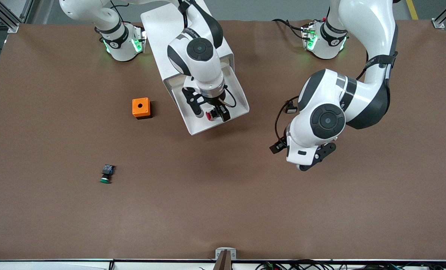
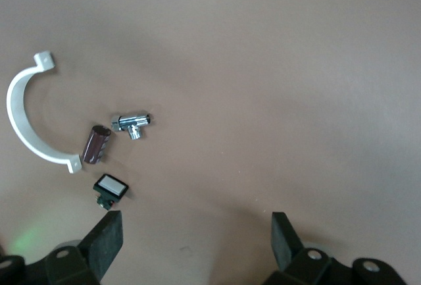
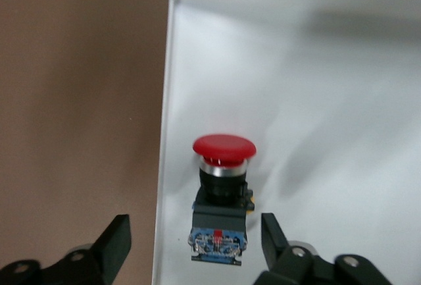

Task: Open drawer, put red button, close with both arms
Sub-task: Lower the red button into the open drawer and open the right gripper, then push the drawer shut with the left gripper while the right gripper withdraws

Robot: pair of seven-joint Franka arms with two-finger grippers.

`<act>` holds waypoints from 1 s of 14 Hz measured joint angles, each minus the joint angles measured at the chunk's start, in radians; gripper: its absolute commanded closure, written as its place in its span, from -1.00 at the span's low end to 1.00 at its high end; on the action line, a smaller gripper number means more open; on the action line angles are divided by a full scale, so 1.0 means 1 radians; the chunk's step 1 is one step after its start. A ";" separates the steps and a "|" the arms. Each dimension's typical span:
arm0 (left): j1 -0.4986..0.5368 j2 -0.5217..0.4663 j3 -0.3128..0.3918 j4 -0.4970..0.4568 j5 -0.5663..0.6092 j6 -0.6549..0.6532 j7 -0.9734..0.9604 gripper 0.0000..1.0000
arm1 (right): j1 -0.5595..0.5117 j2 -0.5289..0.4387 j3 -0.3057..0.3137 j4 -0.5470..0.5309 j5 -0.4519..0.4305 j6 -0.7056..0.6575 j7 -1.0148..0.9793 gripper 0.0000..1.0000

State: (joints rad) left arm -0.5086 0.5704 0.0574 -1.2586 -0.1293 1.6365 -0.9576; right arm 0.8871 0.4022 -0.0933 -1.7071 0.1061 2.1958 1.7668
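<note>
The white cabinet [image 1: 163,30] stands near the robots' bases with one drawer [image 1: 238,100] pulled out toward the front camera. The red button [image 1: 209,115] lies on its side in the drawer's tray, near the front edge; in the right wrist view it [image 3: 223,166] shows its red cap and black-and-blue body. My right gripper [image 1: 211,114] is open just above it, and its fingers [image 3: 117,235] stand apart from the button on either side. My left gripper [image 1: 316,159] is open and empty over the table toward the left arm's end.
An orange box with a hole [image 1: 141,108] sits beside the drawer toward the right arm's end. A green-capped button [image 1: 106,175] lies nearer the front camera. Under the left gripper [image 2: 195,220] lie a white curved clamp [image 2: 23,124], a brown cylinder [image 2: 96,144], a chrome fitting [image 2: 133,124] and a small black switch [image 2: 110,188].
</note>
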 measured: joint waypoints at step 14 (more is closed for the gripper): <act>-0.222 0.164 -0.081 -0.028 0.000 0.285 -0.009 -0.99 | -0.653 -0.063 -0.022 0.266 -0.004 -0.645 -1.435 -1.00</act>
State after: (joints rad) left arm -0.7303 0.7340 -0.0240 -1.2866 -0.1293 1.9213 -0.9665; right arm 0.2343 0.3392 -0.1151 -1.4413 0.1022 1.5508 0.3321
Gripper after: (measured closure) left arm 0.000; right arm 0.000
